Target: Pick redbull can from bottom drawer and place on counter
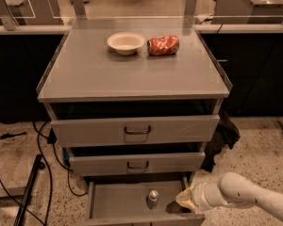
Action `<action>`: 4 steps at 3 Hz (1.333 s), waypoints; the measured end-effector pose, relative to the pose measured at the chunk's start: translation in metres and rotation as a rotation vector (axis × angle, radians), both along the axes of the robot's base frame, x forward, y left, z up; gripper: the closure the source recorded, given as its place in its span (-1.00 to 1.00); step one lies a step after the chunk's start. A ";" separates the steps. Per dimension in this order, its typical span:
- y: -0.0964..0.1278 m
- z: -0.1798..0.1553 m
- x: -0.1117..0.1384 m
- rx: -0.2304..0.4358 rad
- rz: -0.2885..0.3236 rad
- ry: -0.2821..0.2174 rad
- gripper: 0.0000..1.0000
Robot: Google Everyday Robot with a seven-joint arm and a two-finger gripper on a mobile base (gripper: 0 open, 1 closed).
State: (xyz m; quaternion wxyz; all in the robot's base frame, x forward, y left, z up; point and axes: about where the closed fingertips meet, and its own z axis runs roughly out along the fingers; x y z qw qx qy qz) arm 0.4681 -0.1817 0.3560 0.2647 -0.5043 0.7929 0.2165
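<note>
Squarely in the middle of the view stands a grey metal cabinet (212, 126) with three drawers. Its top, the counter (132, 76), is a broad flat surface with slightly raised rims along the sides. The top drawer (94, 131) and the middle drawer (99, 165) are each pulled out a little and carry dark handles. The bottom drawer (113, 202) is pulled out furthest, so its shallow grey tray lies open to the camera.

From the lower right corner the white arm (257, 200) reaches in low, just above the speckled floor. Its forearm runs nearly level and slopes slightly upward toward the left, ending at a ribbed wrist by the drawer's right side.

Far back on the counter sits a pale bowl (126, 42). Just beside it on the right, a crushed orange-red can (163, 45) lies on its side.

The gripper (183, 200) is at the right end of the bottom drawer, low over the tray, pointing left. It is clenched. It is near the redbull can (153, 199) but apart from it.

The redbull can stands upright on the tray of the bottom drawer, right of centre and close to the front, with its shiny top facing up.
</note>
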 end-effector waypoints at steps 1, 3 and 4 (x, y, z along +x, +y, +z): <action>0.000 0.000 0.000 0.000 0.000 0.000 1.00; 0.001 -0.031 0.012 0.013 -0.012 -0.037 1.00; 0.008 -0.052 0.023 0.028 -0.008 -0.039 1.00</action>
